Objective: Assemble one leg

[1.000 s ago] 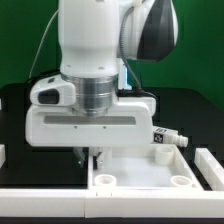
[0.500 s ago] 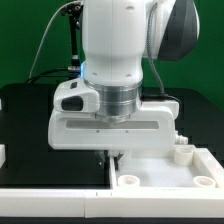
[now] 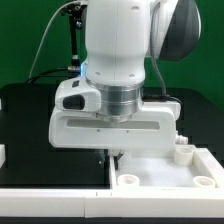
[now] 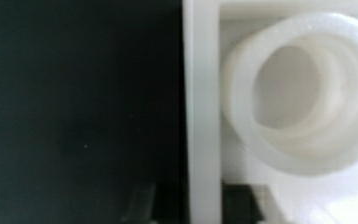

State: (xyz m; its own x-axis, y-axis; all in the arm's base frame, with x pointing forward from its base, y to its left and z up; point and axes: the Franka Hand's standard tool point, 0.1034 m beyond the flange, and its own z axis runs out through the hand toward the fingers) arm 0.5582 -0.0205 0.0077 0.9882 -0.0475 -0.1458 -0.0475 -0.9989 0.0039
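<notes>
White plastic is all the gripper is busy with. Its two fingers stand narrow, one on either side of the upright rim of the panel. They appear to pinch that rim right beside a round corner socket. The gripper carries no leg.

We cannot pick out a leg for sure in either view (the arm's bulky body hides much of the black desk behind it). So we cannot tell which way a leg lies from the gripper, or how its long axis runs.

The relation we can read is gripper to socket. The socket sits just beside the fingers, inside the rim, opening upward, so we judge a leg would have to come down upright and peg-first.

The arm hangs straight down over the panel's corner on the exterior view's left, with the wrist vertical. The hand is broadside to that camera and low over the desk.
</notes>
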